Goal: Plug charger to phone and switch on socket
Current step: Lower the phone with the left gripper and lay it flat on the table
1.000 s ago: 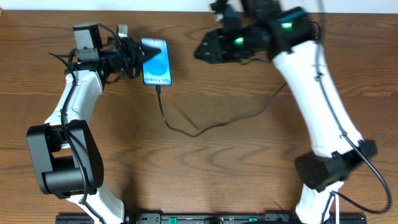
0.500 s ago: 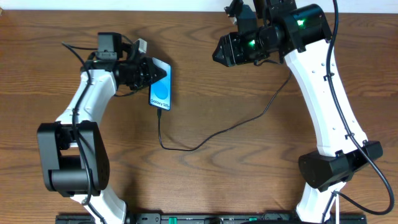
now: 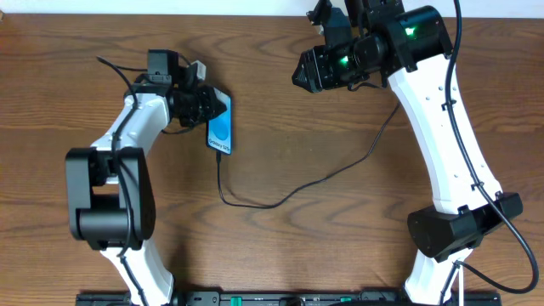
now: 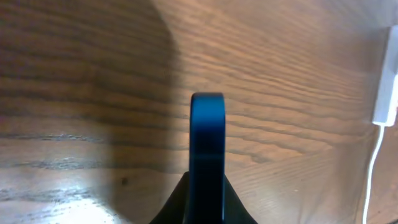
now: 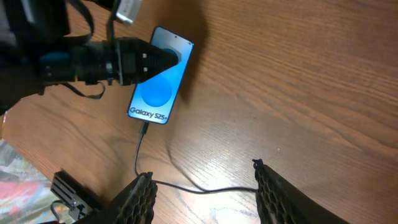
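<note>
The phone [image 3: 221, 127], with a blue screen reading Galaxy S25, is held tilted above the left of the table. My left gripper [image 3: 204, 106] is shut on its upper end. In the left wrist view the phone [image 4: 207, 149] shows edge-on between the fingers. The charger's thin black cable [image 3: 280, 197] is plugged into the phone's lower edge and runs right, under my right arm. My right gripper [image 3: 303, 72] is open and empty, high over the table. Its view shows the phone [image 5: 158, 81] and the cable [image 5: 186, 186]. A white socket piece [image 4: 388, 81] shows at the right edge of the left wrist view.
A white cord [image 4: 373, 168] hangs from the white piece in the left wrist view. The wooden table [image 3: 323, 246] reaches a pale wall strip at the back. The arm bases stand at the front edge, left and right.
My left gripper has lowered the phone, and the cable followed. My right arm moved right a second ago and has held still since.
</note>
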Robot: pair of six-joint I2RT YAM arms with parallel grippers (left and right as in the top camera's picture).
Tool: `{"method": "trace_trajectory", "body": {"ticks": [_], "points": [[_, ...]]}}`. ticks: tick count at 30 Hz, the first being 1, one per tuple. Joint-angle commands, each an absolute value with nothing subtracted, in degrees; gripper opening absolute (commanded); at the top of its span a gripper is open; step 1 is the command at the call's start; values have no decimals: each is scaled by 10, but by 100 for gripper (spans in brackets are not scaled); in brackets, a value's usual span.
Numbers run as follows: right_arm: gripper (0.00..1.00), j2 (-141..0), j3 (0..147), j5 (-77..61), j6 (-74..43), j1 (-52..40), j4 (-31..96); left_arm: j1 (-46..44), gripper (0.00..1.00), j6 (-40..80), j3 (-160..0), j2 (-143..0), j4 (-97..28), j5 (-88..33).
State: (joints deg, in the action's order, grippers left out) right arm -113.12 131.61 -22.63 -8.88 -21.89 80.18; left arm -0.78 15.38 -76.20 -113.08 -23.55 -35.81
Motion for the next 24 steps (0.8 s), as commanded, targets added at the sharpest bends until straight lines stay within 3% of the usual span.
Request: {"method": "trace_trajectory", "body": {"ticks": [1,24], "points": [[52,-1133,1319,-218,-81,-222,805,-6,7,184,-769,-1148,-226,-362],[53,-1133,1319,-209,-81,-226,808,-16,8,218,-767,-1157,-207,-318]]}}
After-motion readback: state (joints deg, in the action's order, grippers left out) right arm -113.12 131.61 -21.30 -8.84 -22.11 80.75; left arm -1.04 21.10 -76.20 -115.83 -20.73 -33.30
